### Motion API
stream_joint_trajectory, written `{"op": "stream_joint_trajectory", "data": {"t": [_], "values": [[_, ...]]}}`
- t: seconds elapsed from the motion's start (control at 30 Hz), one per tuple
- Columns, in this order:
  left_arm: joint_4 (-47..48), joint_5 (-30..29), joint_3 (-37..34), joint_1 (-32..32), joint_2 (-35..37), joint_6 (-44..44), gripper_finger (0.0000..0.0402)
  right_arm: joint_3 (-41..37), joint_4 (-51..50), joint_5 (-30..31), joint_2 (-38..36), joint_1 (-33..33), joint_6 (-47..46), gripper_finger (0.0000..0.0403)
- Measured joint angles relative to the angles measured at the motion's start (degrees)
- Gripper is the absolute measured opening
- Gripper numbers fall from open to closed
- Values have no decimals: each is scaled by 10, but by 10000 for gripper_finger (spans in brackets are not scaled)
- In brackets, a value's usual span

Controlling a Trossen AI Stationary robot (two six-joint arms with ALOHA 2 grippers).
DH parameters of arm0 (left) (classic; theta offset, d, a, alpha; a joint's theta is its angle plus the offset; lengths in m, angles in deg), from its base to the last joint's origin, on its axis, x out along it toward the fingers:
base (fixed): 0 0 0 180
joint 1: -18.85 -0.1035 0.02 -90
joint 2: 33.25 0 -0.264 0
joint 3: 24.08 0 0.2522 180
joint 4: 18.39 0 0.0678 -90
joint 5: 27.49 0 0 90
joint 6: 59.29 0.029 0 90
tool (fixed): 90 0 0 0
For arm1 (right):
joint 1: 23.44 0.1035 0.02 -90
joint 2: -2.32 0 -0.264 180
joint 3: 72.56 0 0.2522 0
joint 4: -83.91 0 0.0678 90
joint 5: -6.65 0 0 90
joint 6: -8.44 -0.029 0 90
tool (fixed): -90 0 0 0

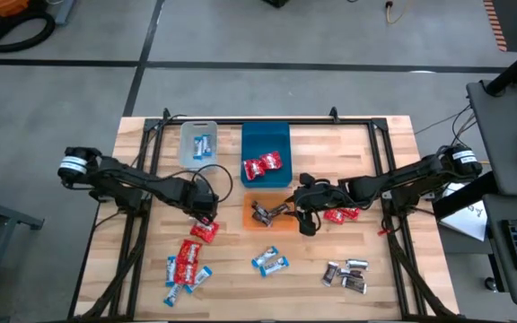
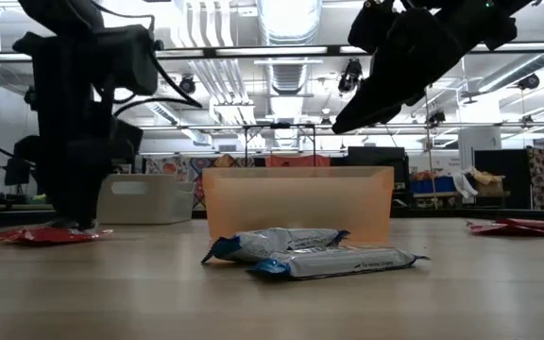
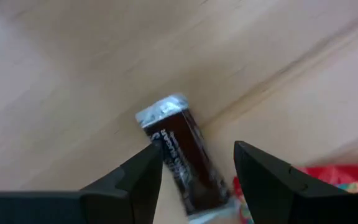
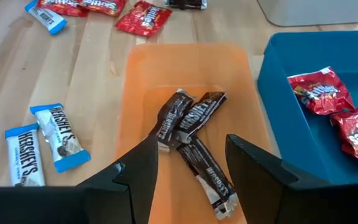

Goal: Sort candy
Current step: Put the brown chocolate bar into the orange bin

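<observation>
Three dark brown-silver candies point(image 4: 191, 134) lie crossed in the orange bin point(image 1: 281, 222), seen through the spread, empty fingers of the right gripper point(image 4: 190, 163), which hangs just above them. Looks like a drop just made; the arm should lift straight up so it doesn't drag a wrapper back out.

Left gripper point(image 3: 196, 167): fingers parted, nothing clamped, one more dark candy point(image 3: 180, 155) on bare wood between them. Judged step: pick this one. Close across the narrow width, mid-body rather than the crimped silver end, which would likely slip. A red candy point(image 3: 328, 177) lies just beside it; keep the far finger off that wrapper or both come up.

Remaining: red and blue-and-white candies point(image 1: 185, 266) mixed at the near-left, a blue-and-white pair point(image 1: 270, 261) at centre, a dark cluster point(image 1: 346, 274) near-right, reds point(image 1: 341, 214) under the right arm. Sorted so far: reds in the blue bin point(image 1: 265, 139), blue-and-white in the clear bin point(image 1: 190, 132).

Obstruction: the right arm sits over the orange bin, where the left's candy belongs. Collision risk if both go in.
</observation>
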Motion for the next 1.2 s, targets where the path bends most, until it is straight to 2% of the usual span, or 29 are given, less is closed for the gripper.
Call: {"op": "stream_joint_trajectory", "data": {"t": [0.23, 0.43, 0.57, 0.83, 1.2], "values": [[-14, -15, 4, 1, -44, -3, 181, 0, 1, 2, 0, 0, -1, 178], [-15, -17, 4, 1, -56, -3, 174, 0, 1, 3, 0, 0, -2, 178], [-22, -17, 3, 1, -48, -3, 140, 0, 1, 3, 0, 0, -2, 178], [-24, -14, 1, 1, -33, 6, 16, 0, 1, 3, 0, 0, 17, 178], [-18, 70, 24, 0, 54, 69, 10, 0, 4, 4, -27, -7, 74, 178]]}}
